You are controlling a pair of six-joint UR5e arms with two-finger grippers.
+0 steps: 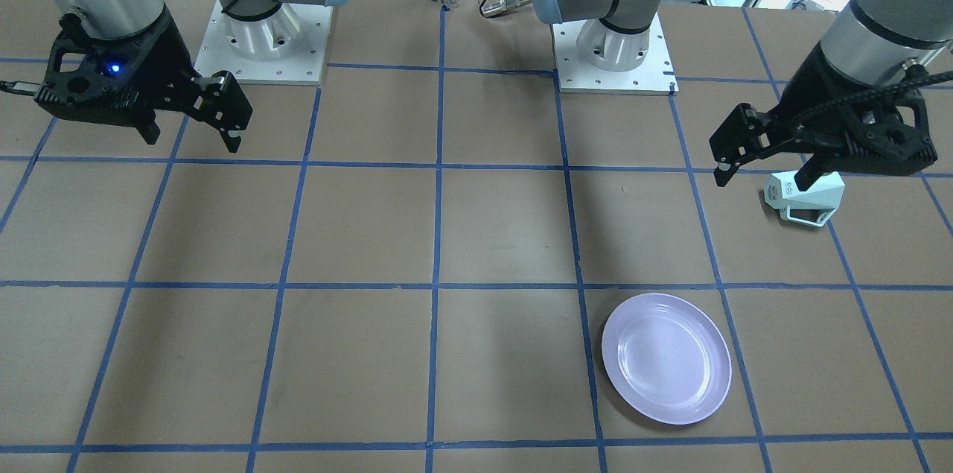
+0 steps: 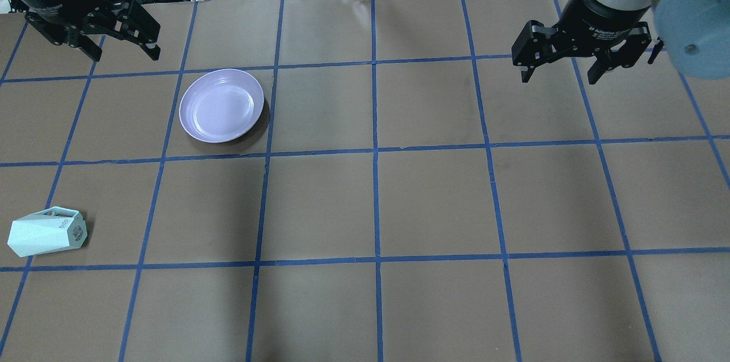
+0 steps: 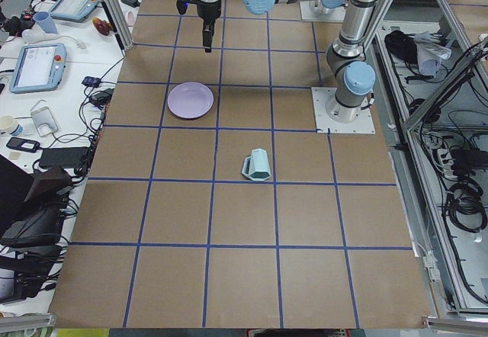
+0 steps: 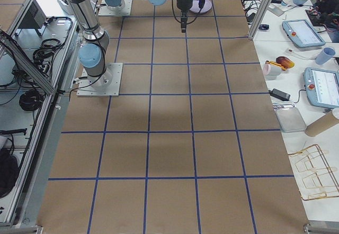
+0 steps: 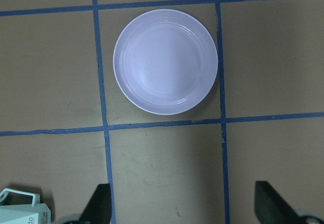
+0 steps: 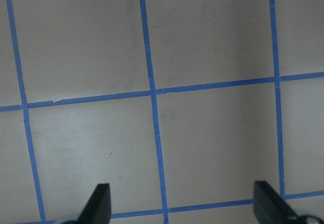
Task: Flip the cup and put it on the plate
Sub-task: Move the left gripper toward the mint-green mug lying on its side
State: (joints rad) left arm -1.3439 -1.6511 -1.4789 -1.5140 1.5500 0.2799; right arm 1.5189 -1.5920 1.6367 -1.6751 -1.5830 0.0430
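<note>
Lying on its side at the lower left of the overhead view, the cup (image 2: 47,231) rests on the brown, blue-taped worktop (image 2: 433,202). Its logo-marked base is turned toward the frame's right and its handle lies along the upper side. The plate (image 2: 222,105) sits flat in the upper left, well apart from the cup. Both hands hang clear of the worktop with fingers spread apart: the left hand (image 2: 124,51) at the upper left corner, the right hand (image 2: 560,74) at the upper right.
</note>
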